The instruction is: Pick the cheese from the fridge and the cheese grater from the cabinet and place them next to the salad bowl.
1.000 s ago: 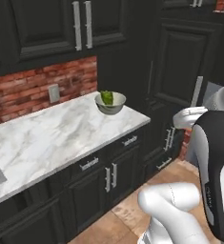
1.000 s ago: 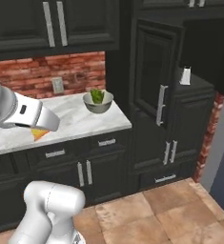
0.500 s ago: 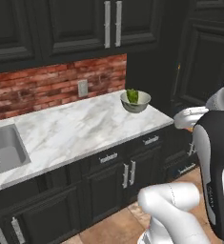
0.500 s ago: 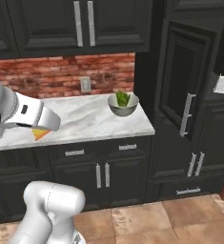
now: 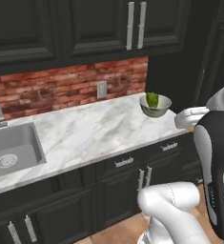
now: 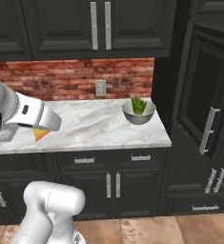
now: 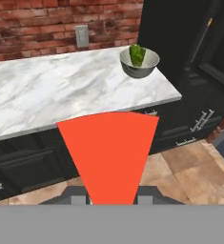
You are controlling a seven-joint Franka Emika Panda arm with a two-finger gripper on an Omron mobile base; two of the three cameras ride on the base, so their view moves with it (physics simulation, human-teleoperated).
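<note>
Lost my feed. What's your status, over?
End effector shut on cheese, short of the counter. Salad bowl at the counter's right end by the tall black cabinet. Nothing between, over.

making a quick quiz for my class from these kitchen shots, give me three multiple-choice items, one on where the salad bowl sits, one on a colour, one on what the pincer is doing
1. Where is the salad bowl?
A. in the sink
B. on the marble counter near its right end, by the tall black cabinet
C. on the floor

2. What colour is the wall behind the counter?
A. red brick
B. white tile
C. blue paint

3. What state is the pincer in?
A. open and empty
B. gripping the bowl
C. shut on the cheese

Answers:
1. B: both base views show the bowl standing on the counter close to the right end, next to the cabinet.
2. A: the brick wall runs red-brown under the upper cupboards.
3. C: in the hand view the red-faced cheese wedge rises from between the finger tips, and its orange tip shows under the hand in the right base view.
</note>
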